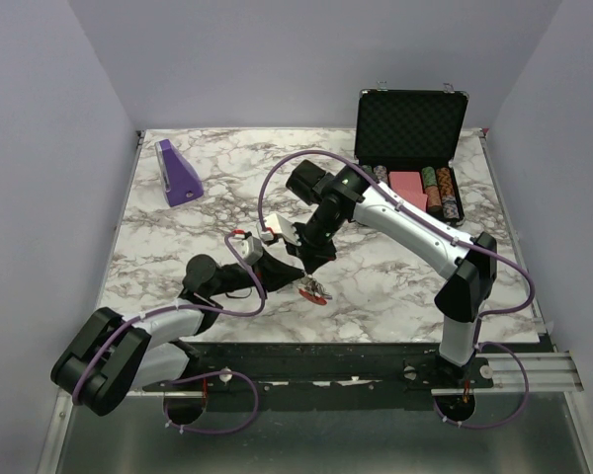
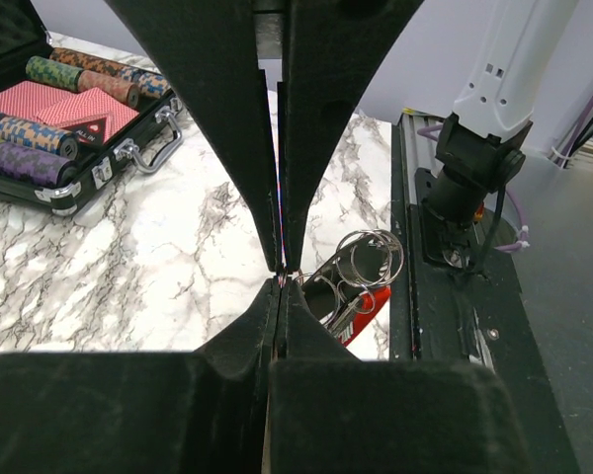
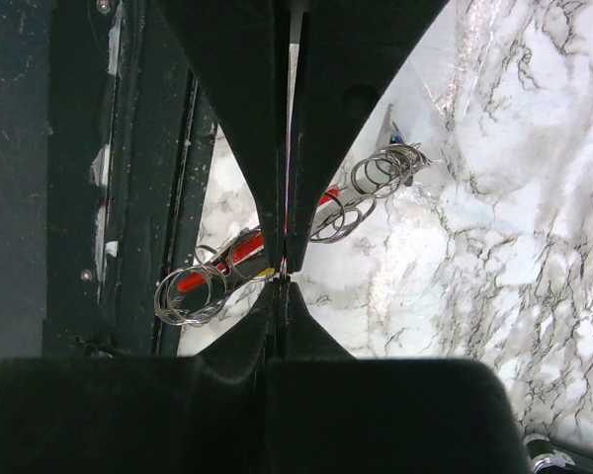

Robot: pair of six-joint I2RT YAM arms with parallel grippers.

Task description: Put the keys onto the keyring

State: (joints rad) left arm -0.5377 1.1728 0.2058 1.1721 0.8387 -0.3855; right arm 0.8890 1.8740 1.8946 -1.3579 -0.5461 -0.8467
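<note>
The left hand (image 2: 281, 276) and right hand (image 3: 285, 269) are both pinched shut, tips meeting over the keyring (image 1: 314, 290) near the counter's (image 1: 395, 286) front edge, probably to steady it. What either one holds is not visible.

So the left gripper (image 1: 291, 276) and right gripper (image 1: 312, 265) are crowded together near the front edge of the white marble tabletop (image 1: 168, 252), right at a small metal keyring with a red crescent piece (image 1: 315, 292). Purple plastic wedge (image 1: 178, 175) by the far left corner, open black poker-chip case (image 1: 411, 148) at the far right.
</note>
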